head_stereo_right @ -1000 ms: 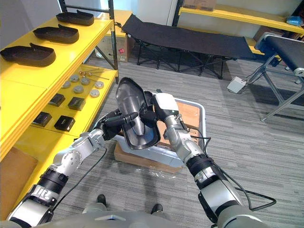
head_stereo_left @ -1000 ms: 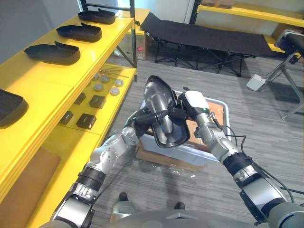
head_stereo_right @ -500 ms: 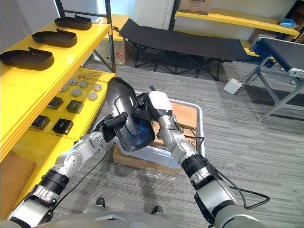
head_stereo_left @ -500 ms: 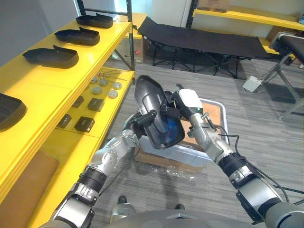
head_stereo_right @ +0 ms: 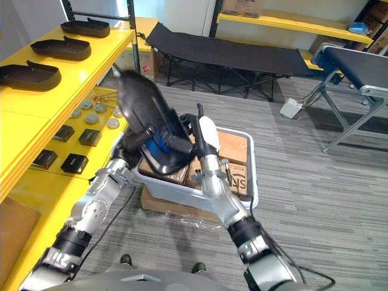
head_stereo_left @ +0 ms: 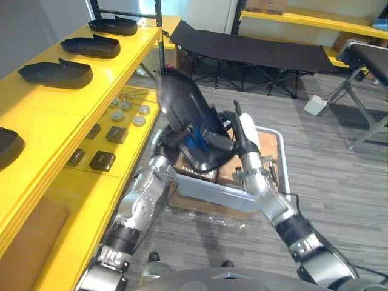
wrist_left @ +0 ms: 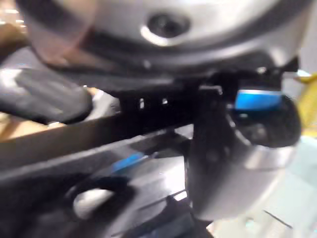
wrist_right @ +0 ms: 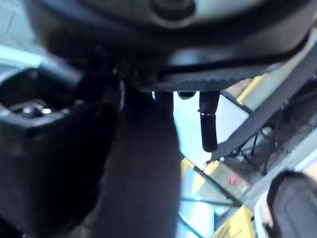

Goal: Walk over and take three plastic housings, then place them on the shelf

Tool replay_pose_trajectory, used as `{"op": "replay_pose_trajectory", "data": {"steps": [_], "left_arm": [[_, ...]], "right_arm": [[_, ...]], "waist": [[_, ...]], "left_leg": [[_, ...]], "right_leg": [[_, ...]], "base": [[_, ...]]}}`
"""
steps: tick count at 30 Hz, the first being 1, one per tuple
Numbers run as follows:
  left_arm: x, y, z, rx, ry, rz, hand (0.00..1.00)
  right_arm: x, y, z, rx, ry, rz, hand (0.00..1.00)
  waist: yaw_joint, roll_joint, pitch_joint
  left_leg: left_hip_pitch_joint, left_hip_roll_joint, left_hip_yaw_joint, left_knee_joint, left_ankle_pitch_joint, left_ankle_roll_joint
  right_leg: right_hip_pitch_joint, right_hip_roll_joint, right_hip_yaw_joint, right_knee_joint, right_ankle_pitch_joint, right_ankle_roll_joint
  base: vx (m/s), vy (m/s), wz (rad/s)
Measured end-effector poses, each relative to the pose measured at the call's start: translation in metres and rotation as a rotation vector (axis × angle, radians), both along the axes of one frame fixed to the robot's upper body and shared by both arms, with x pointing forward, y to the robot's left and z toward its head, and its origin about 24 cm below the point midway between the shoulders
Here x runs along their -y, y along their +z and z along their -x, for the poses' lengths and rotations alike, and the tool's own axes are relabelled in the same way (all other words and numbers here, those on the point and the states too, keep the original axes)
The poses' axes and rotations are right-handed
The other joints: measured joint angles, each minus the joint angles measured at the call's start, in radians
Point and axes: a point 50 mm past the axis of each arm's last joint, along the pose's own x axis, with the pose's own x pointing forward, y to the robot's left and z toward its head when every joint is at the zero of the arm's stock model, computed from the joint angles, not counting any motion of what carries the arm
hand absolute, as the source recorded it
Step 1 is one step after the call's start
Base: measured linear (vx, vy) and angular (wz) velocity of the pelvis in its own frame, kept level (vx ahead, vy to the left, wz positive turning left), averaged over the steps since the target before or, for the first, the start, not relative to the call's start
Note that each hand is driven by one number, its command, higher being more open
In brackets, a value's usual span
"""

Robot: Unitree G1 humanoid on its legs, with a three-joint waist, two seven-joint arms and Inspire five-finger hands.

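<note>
Above the grey bin (head_stereo_left: 206, 191), left hand (head_stereo_right: 133, 143) clasps and right hand (head_stereo_right: 191, 136) releases a plastic housing (head_stereo_left: 182, 106); the left eye view adds a fourth shelved housing (head_stereo_left: 7, 145).

The shelf (head_stereo_left: 48, 124) runs from 8 to 11 o'clock, with four housings (head_stereo_left: 56, 73) in a row on its top board and small parts (head_stereo_left: 115, 133) on the lower board. At the centre lies the bin (head_stereo_left: 209, 191) with boxes (head_stereo_left: 267, 145) in it. Above it is the held housing (head_stereo_left: 182, 112), in the left hand. A cot (head_stereo_left: 254, 51) stands behind at 12 o'clock.
</note>
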Motion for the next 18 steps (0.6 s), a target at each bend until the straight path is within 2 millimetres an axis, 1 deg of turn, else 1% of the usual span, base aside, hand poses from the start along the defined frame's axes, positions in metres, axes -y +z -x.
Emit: {"op": "replay_pose_trajectory", "data": {"steps": [1,2,3,4,5,6,7,8,9,11,12,15,17,18], "left_arm": [[-0.015,0.014,0.007,0.092,0.111,-0.1,0.0],[-0.023,0.019,0.011,0.13,0.169,-0.146,0.0],[-0.04,0.026,0.022,0.189,0.287,-0.242,0.0],[-0.056,0.028,0.035,0.215,0.39,-0.328,0.0],[-0.063,0.027,0.042,0.216,0.437,-0.368,0.0],[-0.073,0.023,0.053,0.202,0.505,-0.447,0.0],[-0.079,0.017,0.065,0.177,0.556,-0.519,0.0],[-0.082,0.01,0.076,0.142,0.583,-0.585,0.0],[-0.082,0.008,0.079,0.134,0.586,-0.6,0.0],[-0.078,-0.005,0.091,0.079,0.584,-0.69,0.0],[-0.077,-0.005,0.092,0.076,0.585,-0.699,0.0],[-0.065,-0.01,0.093,0.076,0.559,-0.723,0.0],[-0.061,-0.011,0.093,0.078,0.559,-0.699,0.0],[-0.059,-0.011,0.094,0.084,0.562,-0.658,0.0]], "right_arm": [[-0.003,-0.001,0.011,-0.024,0.025,-0.098,1.0],[-0.003,0.0,0.016,-0.028,0.035,-0.133,1.0],[0.0,0.004,0.024,-0.019,0.053,-0.186,1.0],[0.004,0.009,0.03,0.004,0.058,-0.231,1.0],[0.007,0.011,0.033,0.02,0.052,-0.243,1.0],[0.015,0.017,0.037,0.058,0.03,-0.263,1.0],[0.022,0.023,0.04,0.095,0.013,-0.293,1.0],[0.026,0.029,0.041,0.131,0.004,-0.303,1.0],[0.026,0.031,0.041,0.139,0.002,-0.304,1.0],[0.029,0.035,0.046,0.168,0.0,-0.324,1.0],[0.029,0.035,0.047,0.166,0.0,-0.328,1.0],[0.03,0.024,0.055,0.1,-0.011,-0.4,1.0],[0.032,0.015,0.061,0.019,0.014,-0.545,1.0],[0.035,0.008,0.066,-0.037,0.03,-0.645,1.0]], "waist": [[-0.003,0.0,0.0],[-0.005,0.001,0.0],[-0.006,0.001,-0.001],[-0.007,0.002,-0.001],[-0.006,0.002,-0.005],[-0.002,0.0,-0.012],[0.005,-0.001,-0.015],[0.007,-0.001,-0.017],[0.007,-0.001,-0.017],[0.007,0.0,-0.017],[0.006,0.0,-0.017],[0.002,0.008,-0.027],[-0.007,0.018,-0.032],[-0.016,0.025,-0.035]], "left_leg": [[0.001,0.0,0.001,-0.001,-0.001,-0.001],[0.002,0.0,0.001,-0.002,-0.002,-0.002],[0.006,0.0,0.003,-0.005,-0.003,-0.002],[0.017,0.0,0.006,-0.015,-0.006,-0.005],[0.018,0.0,0.006,-0.016,-0.01,-0.008],[0.017,-0.001,0.005,-0.017,-0.015,-0.007],[0.017,-0.001,0.004,-0.018,-0.016,-0.008],[0.015,-0.001,0.004,-0.018,-0.017,-0.009],[0.015,-0.001,0.004,-0.018,-0.017,-0.01],[0.014,-0.001,0.004,-0.017,-0.017,-0.011],[0.014,-0.001,0.004,-0.017,-0.018,-0.011],[0.013,-0.001,0.006,-0.017,-0.02,-0.014],[0.013,-0.001,0.008,-0.016,-0.021,-0.016],[0.013,0.0,0.008,-0.015,-0.022,-0.016]], "right_leg": [[0.0,0.0,0.0,0.0,-0.001,-0.001],[0.0,0.0,0.0,0.0,-0.002,-0.002],[0.0,0.0,0.0,0.0,-0.004,-0.004],[0.0,0.001,0.0,-0.001,-0.01,-0.005],[0.001,0.001,-0.002,-0.005,-0.014,-0.008],[0.001,0.0,-0.006,-0.005,-0.022,-0.013],[0.001,0.0,-0.008,-0.006,-0.025,-0.012],[0.001,0.0,-0.009,-0.006,-0.027,-0.011],[0.001,0.0,-0.01,-0.006,-0.027,-0.011],[0.001,0.0,-0.011,-0.006,-0.029,-0.011],[0.001,0.0,-0.011,-0.006,-0.029,-0.011],[-0.003,-0.001,-0.01,-0.006,-0.03,-0.011],[-0.004,0.0,-0.008,-0.006,-0.031,-0.012],[-0.005,0.0,-0.008,-0.006,-0.031,-0.012]], "base": [[0.0,0.0,0.0],[0.01,-0.002,-0.04],[0.0,-0.001,-0.05],[-0.01,-0.001,-0.04],[0.0,0.0,0.0],[0.0,0.001,0.04],[0.01,0.001,0.06],[0.01,-0.001,0.05],[0.01,0.001,0.03],[0.0,0.0,0.0],[0.0,0.0,0.0],[0.03,0.001,-0.04],[0.04,0.0,-0.04],[0.05,-0.003,-0.03]]}}
